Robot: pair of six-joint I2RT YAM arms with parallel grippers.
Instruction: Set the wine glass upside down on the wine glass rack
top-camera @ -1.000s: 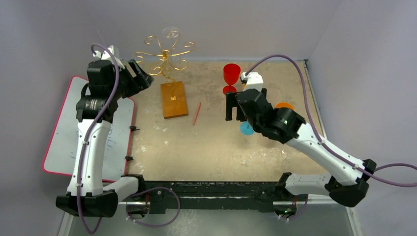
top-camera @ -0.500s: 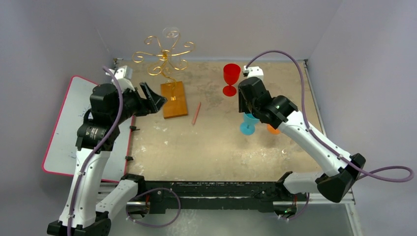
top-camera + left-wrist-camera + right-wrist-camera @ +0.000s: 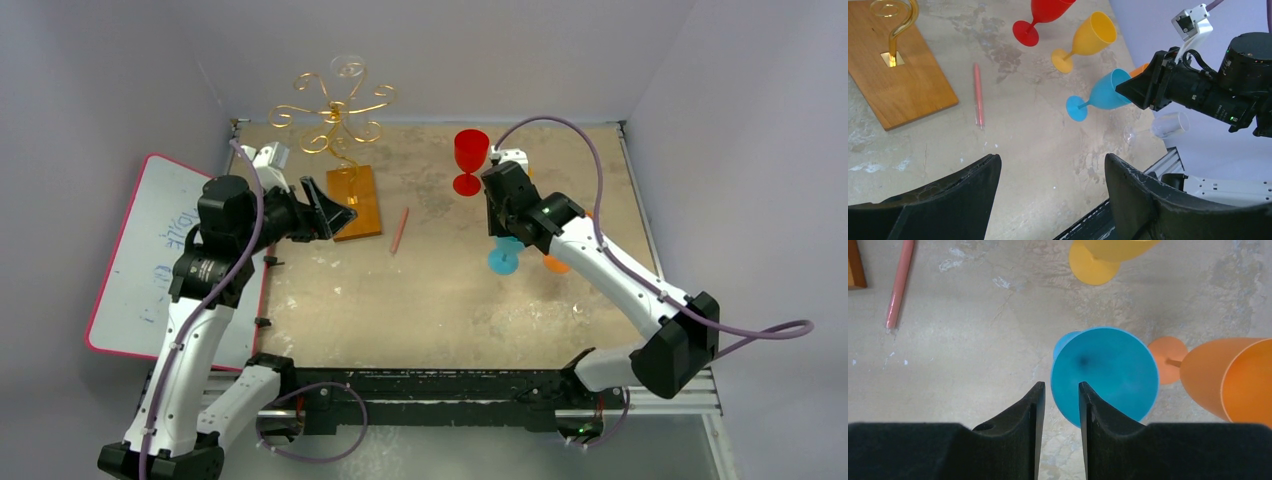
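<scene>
The gold wire wine glass rack stands at the back on its wooden base. A blue wine glass stands upright right of centre, with red, orange and yellow glasses around it. My right gripper points down at the blue glass. Its jaws are narrow and straddle the left rim, one finger over the bowl, one outside with a gap showing. My left gripper hovers wide open and holds nothing, just in front of the wooden base.
A pink pen lies between the base and the glasses. A clear glass stands near the table's front right. A red-framed whiteboard lies off the left edge. Grey walls close in the back and sides.
My right gripper dropped onto the blue glass's rim and its jaws narrowed a lot. My left arm swung right and down toward the rack's wooden base, jaws still wide.
</scene>
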